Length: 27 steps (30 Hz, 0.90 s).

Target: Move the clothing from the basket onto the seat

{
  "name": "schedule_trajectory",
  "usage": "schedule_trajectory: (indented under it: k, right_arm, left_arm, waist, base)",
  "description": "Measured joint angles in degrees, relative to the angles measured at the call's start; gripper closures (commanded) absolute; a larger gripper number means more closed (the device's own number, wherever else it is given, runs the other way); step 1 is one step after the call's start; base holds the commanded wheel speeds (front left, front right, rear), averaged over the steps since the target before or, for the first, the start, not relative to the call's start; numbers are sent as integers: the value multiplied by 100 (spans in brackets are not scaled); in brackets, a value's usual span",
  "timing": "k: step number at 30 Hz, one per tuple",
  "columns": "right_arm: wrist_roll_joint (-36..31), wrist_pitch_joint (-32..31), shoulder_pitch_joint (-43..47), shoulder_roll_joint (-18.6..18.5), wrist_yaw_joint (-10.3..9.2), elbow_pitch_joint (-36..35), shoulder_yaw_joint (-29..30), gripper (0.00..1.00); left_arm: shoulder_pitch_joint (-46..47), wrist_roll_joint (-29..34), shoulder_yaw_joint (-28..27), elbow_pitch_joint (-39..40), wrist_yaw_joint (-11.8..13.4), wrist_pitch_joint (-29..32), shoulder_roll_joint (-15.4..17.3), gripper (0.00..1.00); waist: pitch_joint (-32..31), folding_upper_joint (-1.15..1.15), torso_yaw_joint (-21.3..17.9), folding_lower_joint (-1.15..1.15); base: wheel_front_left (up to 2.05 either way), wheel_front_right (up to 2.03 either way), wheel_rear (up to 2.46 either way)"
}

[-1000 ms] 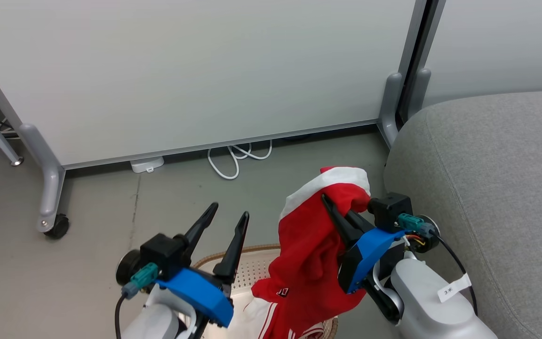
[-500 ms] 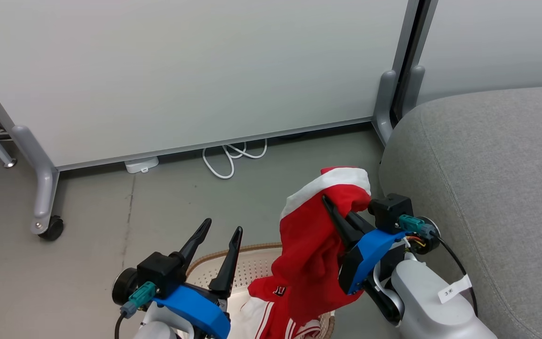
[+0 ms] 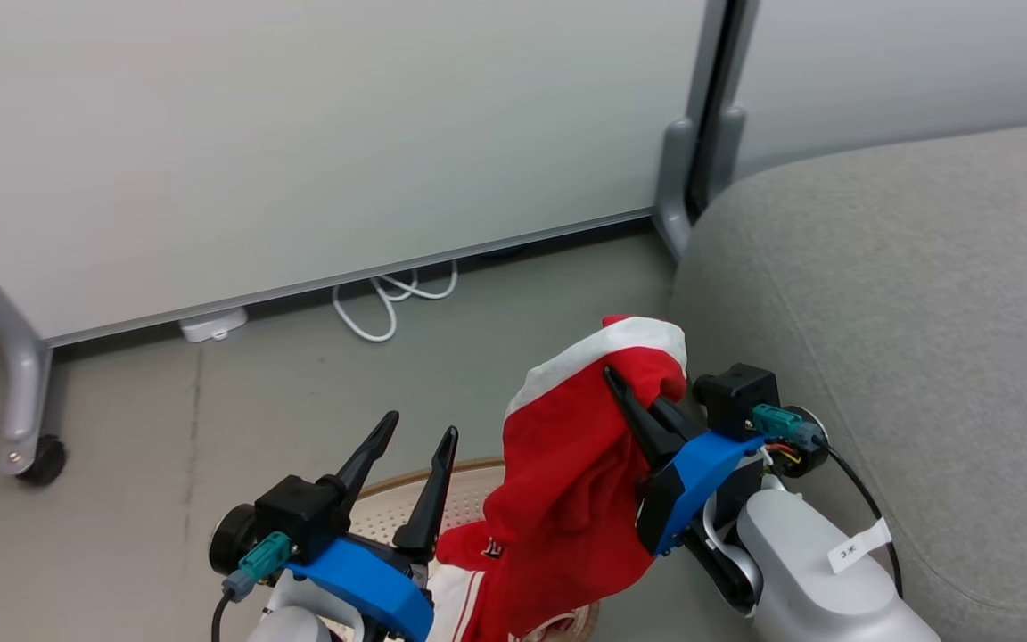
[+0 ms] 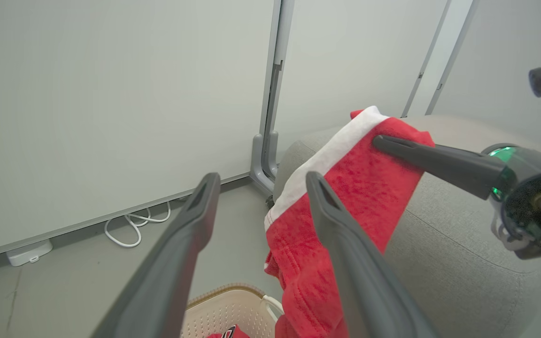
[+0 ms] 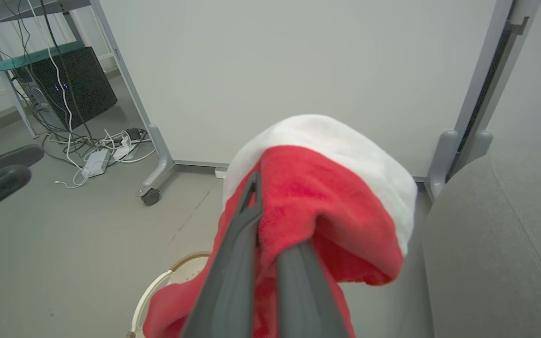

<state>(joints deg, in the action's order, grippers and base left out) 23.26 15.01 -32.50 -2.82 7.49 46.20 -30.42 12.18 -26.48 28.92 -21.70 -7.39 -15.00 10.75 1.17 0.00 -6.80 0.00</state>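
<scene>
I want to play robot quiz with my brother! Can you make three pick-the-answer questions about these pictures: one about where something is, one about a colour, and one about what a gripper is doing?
1. Which side of the robot is the grey seat on?
A) its left
B) its right
C) behind it

2. What colour is the band at the top of the lifted red garment?
A) white
B) blue
C) black

3. What is the left gripper doing?
A) fingers shut on cloth
B) gripping the seat
C) fingers open, holding nothing

Answers:
1 B: the seat lies along the right of the head view, beside the right gripper.
2 A: a white band crowns the red cloth.
3 C: in the left wrist view, wall and floor show in the gap between its fingers.
</scene>
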Motion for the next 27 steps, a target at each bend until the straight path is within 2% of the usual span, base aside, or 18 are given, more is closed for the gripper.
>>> schedule_trajectory:
  k: [20, 27]
  right_arm:
    - [-297, 1, -61, -3, 0, -124, 390, 100]
    - [-331, 1, -26, -8, -1, -204, 606, 100]
  left_arm:
    - [160, 43, 26, 166, 0, 0, 24, 0]
    - [298, 19, 208, 152, 0, 0, 91, 0]
  waist:
    - [293, 0, -1938, 0]
    - [474, 0, -2398, 0]
  base:
    - [0, 0, 0]
    - [0, 0, 0]
